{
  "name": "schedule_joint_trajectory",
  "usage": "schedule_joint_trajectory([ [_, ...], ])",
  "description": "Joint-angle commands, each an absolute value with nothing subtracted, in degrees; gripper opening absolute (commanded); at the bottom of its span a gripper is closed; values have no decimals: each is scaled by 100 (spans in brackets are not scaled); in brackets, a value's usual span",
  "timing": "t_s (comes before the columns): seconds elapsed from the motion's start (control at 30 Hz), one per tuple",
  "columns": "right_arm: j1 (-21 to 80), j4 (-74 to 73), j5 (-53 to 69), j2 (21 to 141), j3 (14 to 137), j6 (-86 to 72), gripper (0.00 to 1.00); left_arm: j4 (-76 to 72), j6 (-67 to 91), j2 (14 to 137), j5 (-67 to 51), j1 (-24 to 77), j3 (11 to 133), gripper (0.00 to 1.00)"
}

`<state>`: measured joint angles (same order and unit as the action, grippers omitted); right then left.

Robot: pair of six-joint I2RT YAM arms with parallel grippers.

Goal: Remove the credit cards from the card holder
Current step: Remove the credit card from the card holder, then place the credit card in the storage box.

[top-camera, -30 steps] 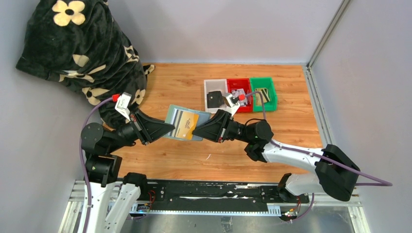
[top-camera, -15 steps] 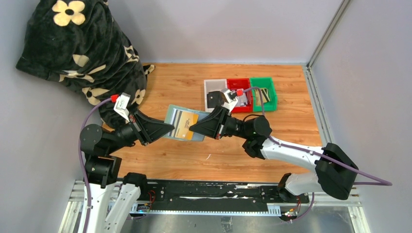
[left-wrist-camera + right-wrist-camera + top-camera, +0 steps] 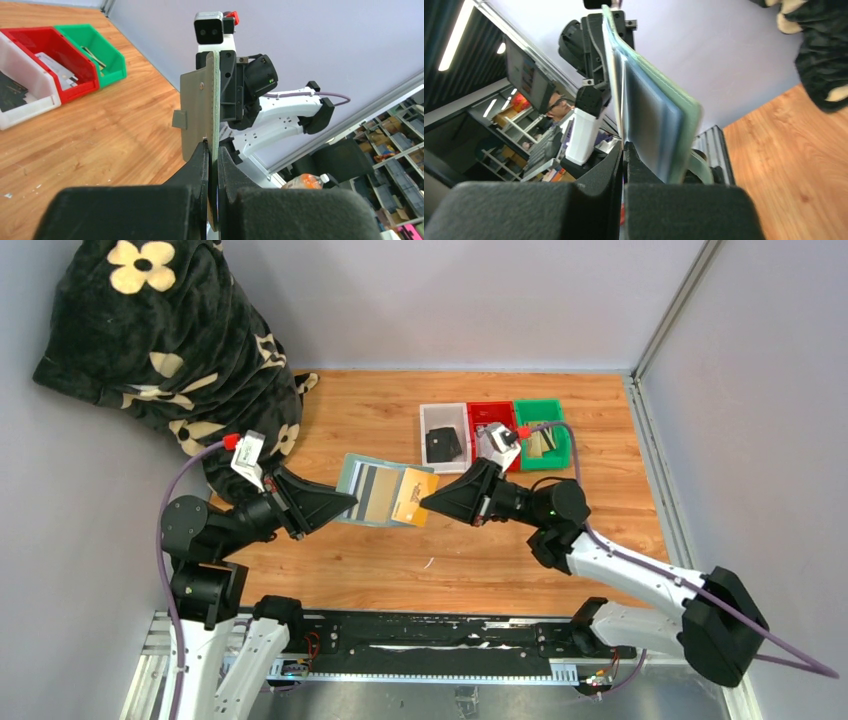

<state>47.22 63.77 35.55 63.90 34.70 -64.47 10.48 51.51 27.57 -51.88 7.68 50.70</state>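
**Card holder** (image 3: 349, 477): held clear of the counter (image 3: 380, 570), on the arms' side of the row of bins (image 3: 490, 406) and to their left, inner face up. The left pincer (image 3: 345, 503) is clamped on the edge farthest from the bins.

**Cards:** a tan-gold card (image 3: 415, 497) stands partly out of the holder on the side nearer the bins. The right pincer (image 3: 430, 504) is closed on its free edge. A striped card (image 3: 368, 490), pale with a dark band, sits deeper in, farther from the bins.

**Recommended:** draw the tan-gold card straight along its own plane, with the left arm holding firm. In my judgement a twist would buckle the soft holder or drag the striped card along.

**Materials:**
- Holder: soft, matte, sage-green, with a short tab.
- Cards: thin, stiff and smooth.
- Bins: moulded plastic in white, red and green.
- Counter: wood-grain.
- A dark fleecy blanket (image 3: 170, 340) with pale flowers lies well left of the bins.
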Motion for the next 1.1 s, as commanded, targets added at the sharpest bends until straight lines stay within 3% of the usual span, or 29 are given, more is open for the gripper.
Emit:
schedule_joint_trajectory([
  [0.0, 4074, 5700, 4057, 5886, 3330, -6345, 0, 1109, 4912, 2751, -5092, 773, 5326, 0],
  [0.13, 3021, 3577, 4462, 5210, 3624, -5564, 0, 1218, 4732, 2735, -5079, 773, 5420, 0],
  [0.17, 2749, 2328, 4448, 5073, 3870, -5111, 0, 1211, 4725, 2734, -5087, 773, 5423, 0],
  [0.33, 1466, -458, 4404, 5495, 4938, -3479, 0, 1136, 4746, 2751, -5188, 773, 5367, 0],
  [0.5, 833, -2303, 2677, 6444, 5985, -1815, 0, 1103, 4729, 2766, -5306, 773, 5344, 0],
  [0.7, 542, -2728, 1107, 7819, 6769, -971, 0, 1131, 4705, 2786, -5395, 771, 5391, 0],
  [1.07, 349, -2786, 477, 9925, 8398, -635, 0, 1055, 4747, 2872, -5505, 773, 5412, 0],
])
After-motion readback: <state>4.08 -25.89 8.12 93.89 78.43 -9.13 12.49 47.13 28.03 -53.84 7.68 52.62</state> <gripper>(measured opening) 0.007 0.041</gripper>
